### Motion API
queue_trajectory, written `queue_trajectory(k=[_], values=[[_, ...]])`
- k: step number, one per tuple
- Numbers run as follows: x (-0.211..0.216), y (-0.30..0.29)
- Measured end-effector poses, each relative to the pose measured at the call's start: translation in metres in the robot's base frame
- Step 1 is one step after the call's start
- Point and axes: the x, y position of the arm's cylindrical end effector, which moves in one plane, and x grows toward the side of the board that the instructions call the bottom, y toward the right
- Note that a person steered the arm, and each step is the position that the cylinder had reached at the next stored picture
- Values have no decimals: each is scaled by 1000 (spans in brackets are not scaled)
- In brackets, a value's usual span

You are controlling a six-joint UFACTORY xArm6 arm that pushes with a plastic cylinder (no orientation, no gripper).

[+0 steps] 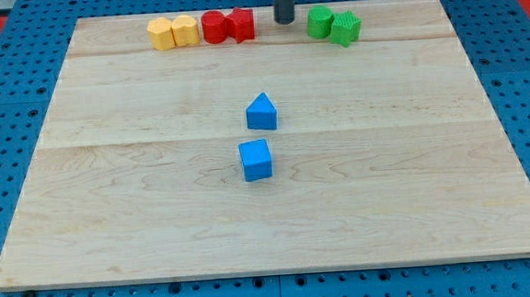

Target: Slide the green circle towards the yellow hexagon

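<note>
The green circle [320, 23] sits near the view's top edge of the wooden board [158, 201], touching a green star-like block [346, 28] on its right. The yellow hexagon [160, 34] is at the top left, touching another yellow block [185, 30] on its right. My tip [284, 21] is a dark rod standing just left of the green circle, with a small gap, between it and the red blocks.
A red round block [214, 27] and a red star-like block [241, 25] sit between the yellow blocks and my tip. A blue triangular block [262, 112] and a blue cube [256, 160] lie mid-board. Blue pegboard surrounds the board.
</note>
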Motion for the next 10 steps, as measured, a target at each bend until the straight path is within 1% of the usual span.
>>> queue_trajectory(k=[1,3,4,5,6,8,9,10], values=[[-2,46],[74,53],[96,58],[109,72],[126,63],[102,51],[102,19],[102,-28]])
